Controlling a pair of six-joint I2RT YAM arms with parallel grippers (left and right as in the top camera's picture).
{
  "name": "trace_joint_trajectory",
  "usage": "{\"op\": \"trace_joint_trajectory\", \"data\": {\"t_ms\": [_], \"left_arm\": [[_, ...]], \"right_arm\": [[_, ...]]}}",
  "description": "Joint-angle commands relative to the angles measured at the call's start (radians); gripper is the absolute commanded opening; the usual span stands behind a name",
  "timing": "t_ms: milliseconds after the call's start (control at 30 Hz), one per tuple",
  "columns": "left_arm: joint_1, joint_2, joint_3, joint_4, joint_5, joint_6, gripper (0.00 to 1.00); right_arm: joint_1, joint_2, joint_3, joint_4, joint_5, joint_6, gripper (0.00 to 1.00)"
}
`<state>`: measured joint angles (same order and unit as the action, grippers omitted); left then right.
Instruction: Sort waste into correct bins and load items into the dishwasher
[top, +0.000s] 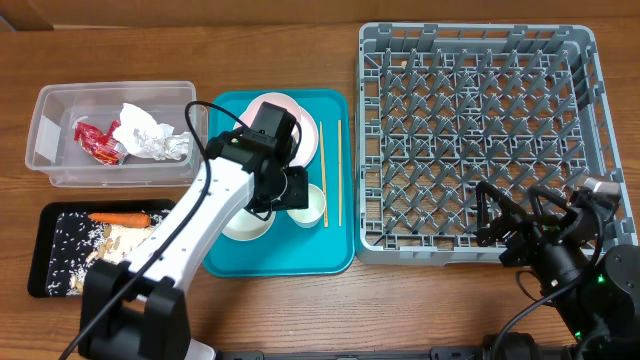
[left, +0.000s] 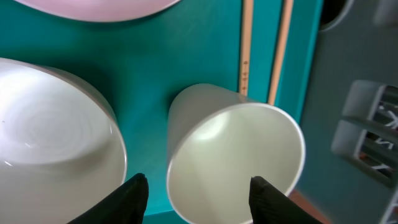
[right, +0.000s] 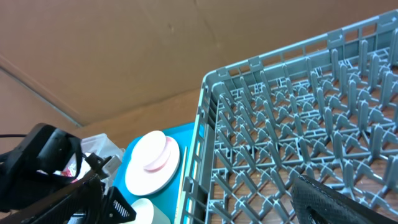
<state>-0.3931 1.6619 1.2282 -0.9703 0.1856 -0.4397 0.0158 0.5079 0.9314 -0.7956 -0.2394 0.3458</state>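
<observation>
My left gripper (top: 296, 192) hangs over the teal tray (top: 300, 255) at the small white cup (top: 309, 205). In the left wrist view the cup (left: 233, 155) shows its mouth. One black finger (left: 134, 199) stands outside its left wall, the other inside the rim, and a strip of teal still shows between finger and wall; the gripper (left: 198, 182) is open. A whitish bowl (left: 50, 137) sits just left of the cup. The pink plate (top: 296, 122) and chopsticks (top: 339, 170) lie on the same tray. My right gripper (top: 510, 215) is open and empty over the near edge of the grey dish rack (top: 470, 130).
A clear tub (top: 60, 165) at the far left holds the red wrapper (top: 97, 140) and crumpled paper (top: 150, 135). In front of it a black tray (top: 50, 250) holds the carrot (top: 120, 217) and beige scraps (top: 125, 240). Bare wooden table runs along the front.
</observation>
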Motion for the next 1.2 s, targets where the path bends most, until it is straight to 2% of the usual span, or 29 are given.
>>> {"op": "trace_joint_trajectory", "data": {"t_ms": [0, 100, 133, 167, 200, 233, 400, 500, 767, 800, 1000, 1067, 1167], "left_arm": [[-0.006, 0.045, -0.015, 0.002, -0.017, -0.012, 0.53], [-0.006, 0.072, -0.015, 0.006, -0.017, -0.014, 0.48], [-0.006, 0.079, -0.015, 0.006, -0.017, -0.013, 0.41], [-0.006, 0.084, -0.015, 0.006, -0.018, -0.014, 0.30], [-0.006, 0.085, -0.015, 0.006, -0.026, -0.013, 0.09], [-0.006, 0.084, -0.015, 0.003, -0.052, -0.013, 0.04], [0.003, 0.078, -0.003, -0.003, -0.089, -0.009, 0.04], [0.021, 0.058, 0.032, -0.013, -0.088, -0.006, 0.04], [0.115, -0.025, 0.196, -0.051, 0.087, 0.182, 0.04], [0.126, -0.031, 0.215, -0.064, 0.125, 0.185, 0.04], [0.200, -0.046, 0.254, -0.065, 0.813, 0.497, 0.04], [0.211, -0.045, 0.254, -0.066, 0.932, 0.535, 0.04], [0.212, -0.044, 0.254, -0.063, 1.010, 0.551, 0.04]], "right_arm": [[0.007, -0.002, 0.018, -0.006, 0.003, -0.005, 1.00], [0.007, -0.002, 0.018, -0.008, 0.003, -0.005, 1.00], [0.007, -0.002, 0.018, -0.008, 0.002, -0.005, 1.00], [0.007, -0.002, 0.018, -0.011, 0.002, -0.005, 1.00], [0.007, -0.002, 0.018, -0.019, 0.002, -0.005, 1.00], [0.007, -0.002, 0.018, -0.029, 0.001, -0.005, 1.00], [0.007, 0.000, 0.017, -0.048, 0.002, -0.005, 0.99], [0.007, 0.020, 0.017, -0.048, -0.018, -0.022, 0.94], [0.007, 0.251, 0.017, -0.047, -0.526, -0.219, 0.93], [0.007, 0.282, 0.017, -0.043, -0.566, -0.242, 0.93], [0.007, 0.482, 0.017, 0.019, -0.911, -0.393, 0.90], [0.007, 0.529, 0.017, 0.034, -1.024, -0.441, 0.90], [0.010, 0.600, 0.017, 0.042, -1.175, -0.557, 0.93]]}}
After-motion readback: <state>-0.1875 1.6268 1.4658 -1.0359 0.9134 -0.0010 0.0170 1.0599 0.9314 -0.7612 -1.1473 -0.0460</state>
